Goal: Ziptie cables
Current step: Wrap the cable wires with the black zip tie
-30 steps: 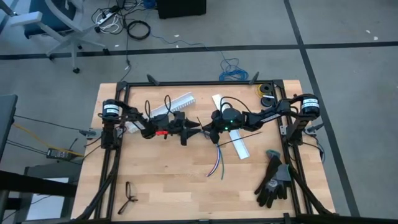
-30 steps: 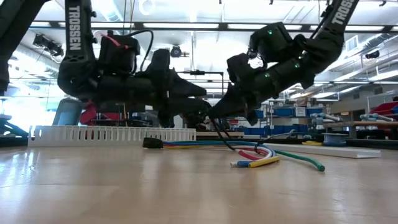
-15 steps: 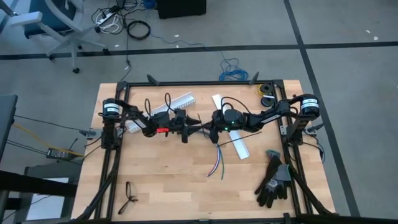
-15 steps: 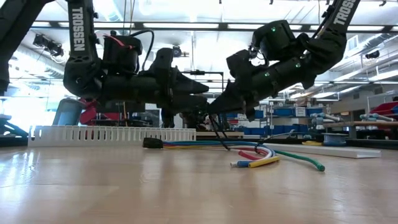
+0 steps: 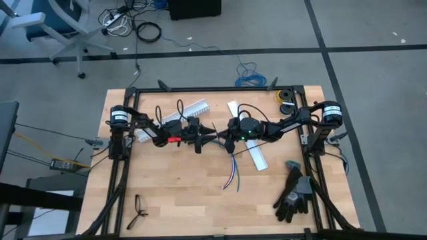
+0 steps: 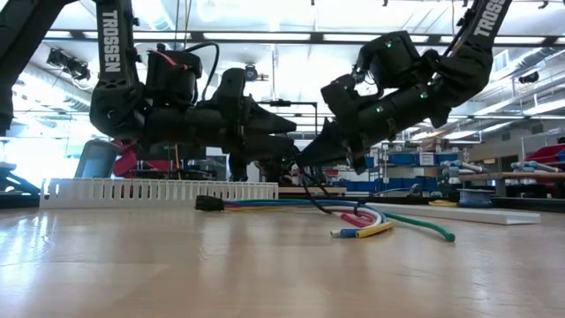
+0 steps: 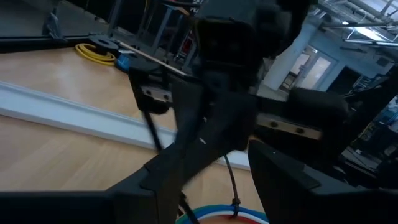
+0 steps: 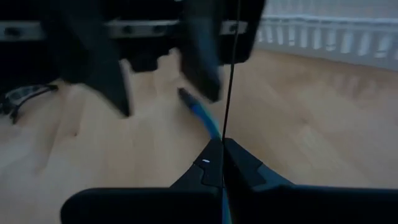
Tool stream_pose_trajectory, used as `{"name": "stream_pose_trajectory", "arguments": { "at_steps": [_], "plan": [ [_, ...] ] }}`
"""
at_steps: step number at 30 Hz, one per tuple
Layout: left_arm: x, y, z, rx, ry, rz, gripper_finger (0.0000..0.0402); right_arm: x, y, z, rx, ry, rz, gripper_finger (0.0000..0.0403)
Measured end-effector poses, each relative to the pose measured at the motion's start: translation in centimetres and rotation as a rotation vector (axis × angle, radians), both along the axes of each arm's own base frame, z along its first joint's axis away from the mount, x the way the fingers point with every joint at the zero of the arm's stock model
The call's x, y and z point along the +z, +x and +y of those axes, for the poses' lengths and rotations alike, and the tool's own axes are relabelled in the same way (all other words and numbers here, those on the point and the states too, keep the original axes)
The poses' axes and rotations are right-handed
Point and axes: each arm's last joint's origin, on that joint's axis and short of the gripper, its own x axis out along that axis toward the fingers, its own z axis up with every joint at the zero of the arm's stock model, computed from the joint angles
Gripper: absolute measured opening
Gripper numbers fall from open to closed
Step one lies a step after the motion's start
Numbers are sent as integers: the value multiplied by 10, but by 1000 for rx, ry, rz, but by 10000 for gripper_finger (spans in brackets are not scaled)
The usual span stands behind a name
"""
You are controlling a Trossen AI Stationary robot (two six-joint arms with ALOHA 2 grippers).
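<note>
High view: both arms meet mid-bench (image 5: 167, 200), cables (image 5: 231, 175) trailing below. Low view: left end effector (image 6: 287, 152) w/ fingers apart, facing right end effector (image 6: 309, 159); limp glossy wires lie on wood, dark sheath at 1 end. Right wrist view: fingers together, pinching thin stiff black ziptie (image 8: 227, 93), prob. to feed it across.

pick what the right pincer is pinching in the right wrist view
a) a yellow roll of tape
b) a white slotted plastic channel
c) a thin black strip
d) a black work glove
c: in the right wrist view the right pincer has its fingers shut together on a thin black strip that runs straight out from between the tips, above the bundle of thin coloured cables lying on the light wooden table.
</note>
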Motion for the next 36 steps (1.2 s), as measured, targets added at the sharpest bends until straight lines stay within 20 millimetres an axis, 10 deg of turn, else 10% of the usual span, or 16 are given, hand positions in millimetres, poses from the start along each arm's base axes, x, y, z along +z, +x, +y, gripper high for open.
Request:
{"name": "stream_pose_trajectory", "arguments": {
  "at_steps": [36],
  "plan": [
    [0,-1,18,11,-182,2,188,1,1,6,45,21,-20,0]
  ]
}}
